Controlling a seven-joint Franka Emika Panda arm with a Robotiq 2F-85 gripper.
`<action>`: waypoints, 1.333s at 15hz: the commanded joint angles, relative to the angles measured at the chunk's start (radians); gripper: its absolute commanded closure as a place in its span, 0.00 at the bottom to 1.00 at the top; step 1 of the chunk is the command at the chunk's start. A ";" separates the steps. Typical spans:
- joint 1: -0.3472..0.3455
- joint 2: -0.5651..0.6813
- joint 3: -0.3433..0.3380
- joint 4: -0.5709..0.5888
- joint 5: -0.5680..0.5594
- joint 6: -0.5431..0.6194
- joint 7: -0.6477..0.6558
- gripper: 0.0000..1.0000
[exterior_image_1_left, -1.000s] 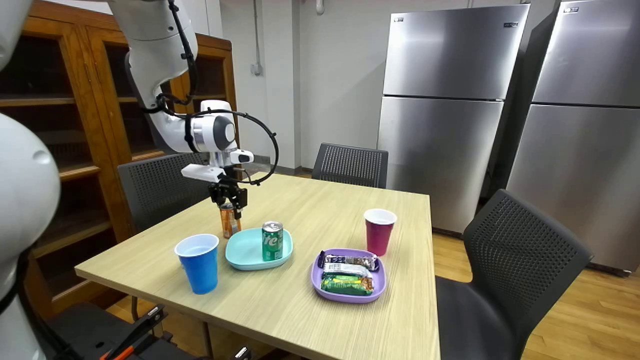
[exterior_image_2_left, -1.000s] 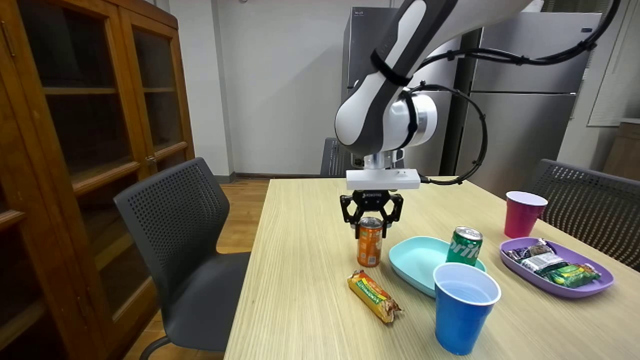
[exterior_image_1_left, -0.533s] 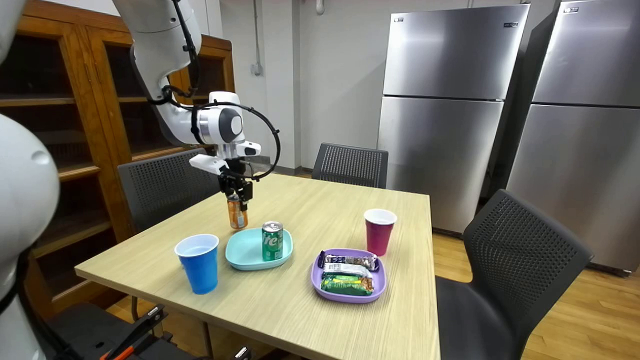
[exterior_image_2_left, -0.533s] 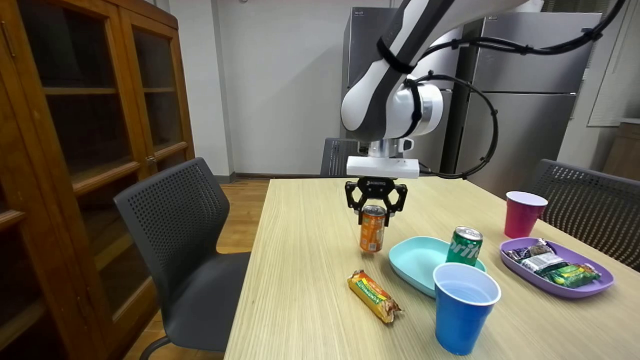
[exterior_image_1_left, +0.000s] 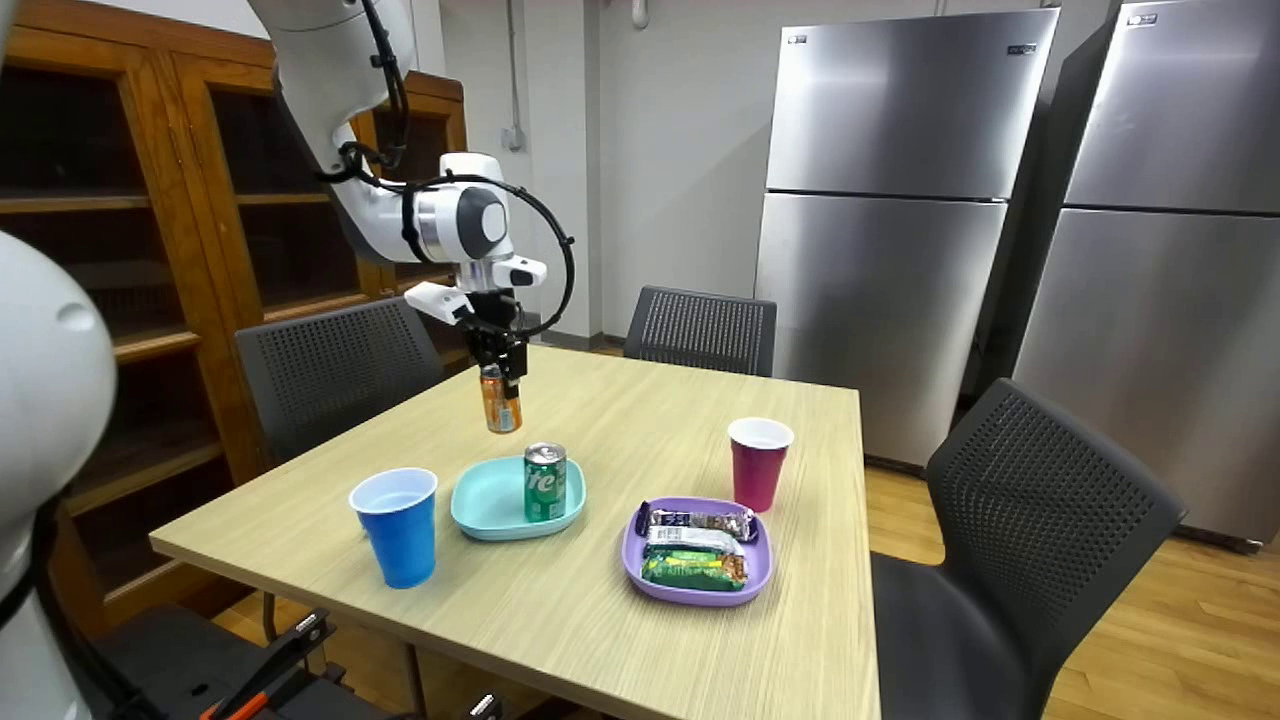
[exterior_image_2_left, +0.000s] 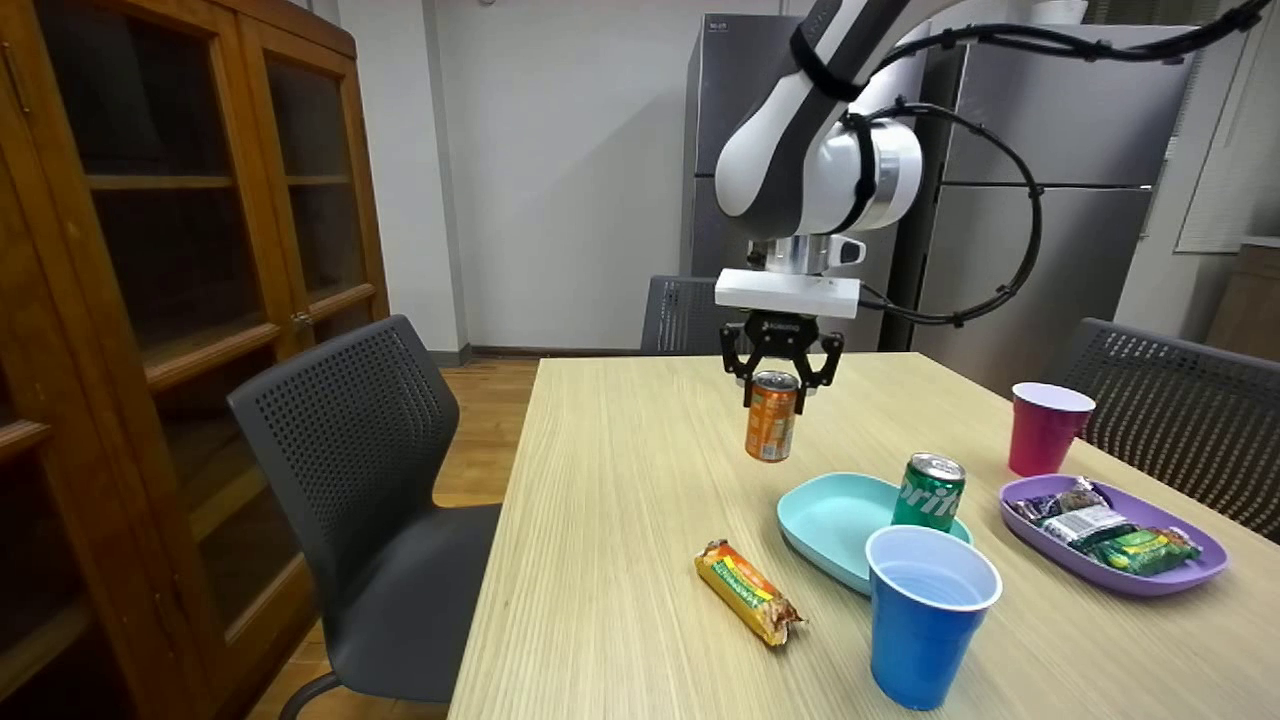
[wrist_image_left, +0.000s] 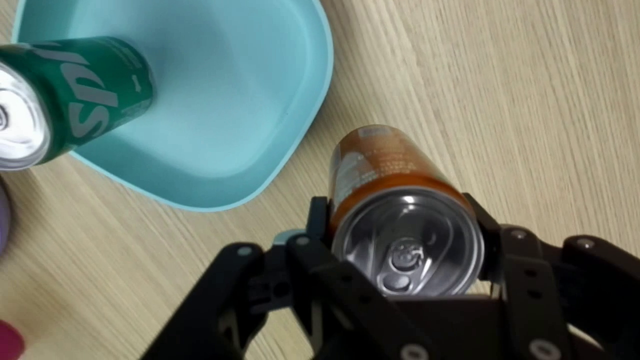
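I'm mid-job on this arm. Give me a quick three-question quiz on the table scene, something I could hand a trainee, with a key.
1. Which thing does the tool hold?
a) blue cup
b) orange can
c) magenta cup
2. True or false: the green can stands upright in the turquoise tray.
3. How many wrapped bars lie in the purple tray?

Key: 1. b; 2. true; 3. three.
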 joint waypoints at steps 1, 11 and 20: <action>-0.018 -0.037 0.001 -0.032 -0.006 -0.010 0.049 0.62; -0.052 -0.047 0.006 -0.100 -0.001 -0.003 0.041 0.62; -0.049 -0.091 0.009 -0.181 -0.007 0.004 0.044 0.62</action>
